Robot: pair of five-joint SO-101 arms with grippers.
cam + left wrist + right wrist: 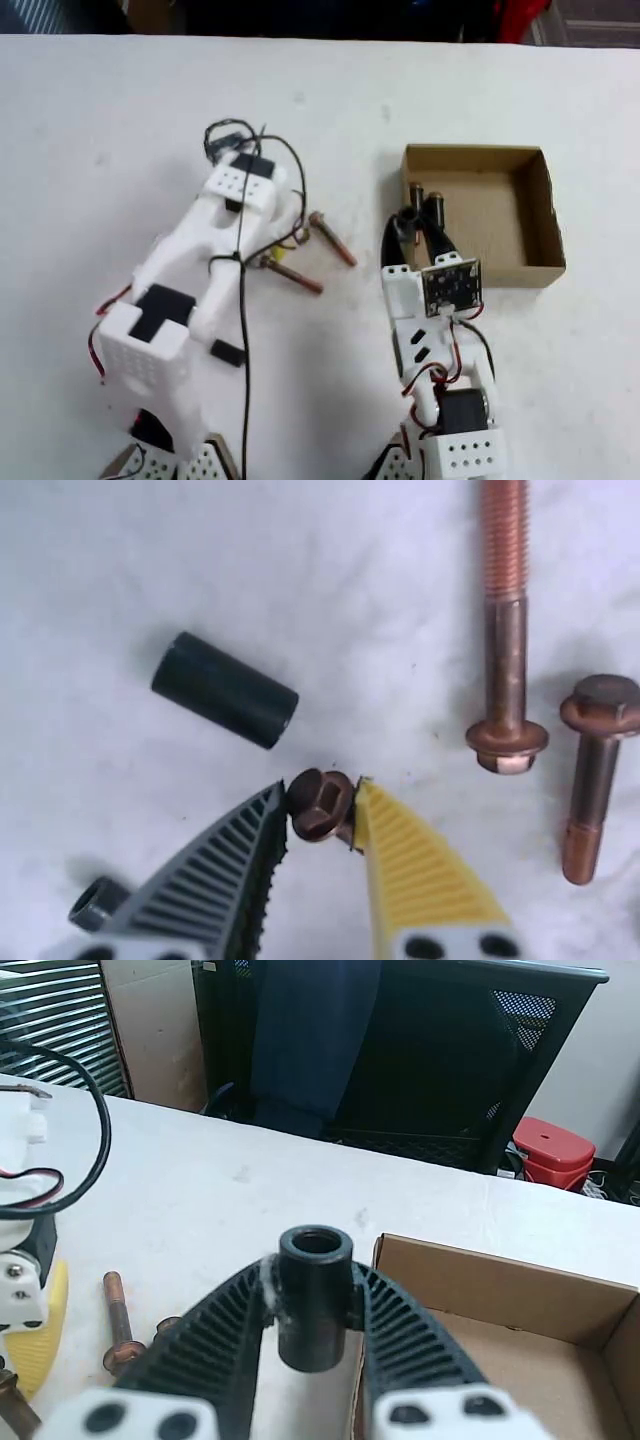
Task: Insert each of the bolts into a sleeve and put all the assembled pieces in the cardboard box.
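Observation:
My left gripper (322, 815) is shut on the head of a copper bolt (320, 803), close above the table. A black sleeve (225, 688) lies just beyond its tips, and a second sleeve (97, 902) lies beside the grey finger. Two loose bolts (505, 640) (595, 770) lie to one side; in the high view they are bolts (332, 238) (297, 277) between the arms. My right gripper (315, 1300) is shut on an upright black sleeve (315, 1290), just outside the left wall of the cardboard box (535, 215). Its fingers (400, 232) sit at that wall.
Two dark pieces with copper tops (425, 198) show at the box's left wall; I cannot tell whether they stand inside it. The left arm's cable (243, 300) hangs over the table. A chair and a red object stand beyond the far table edge.

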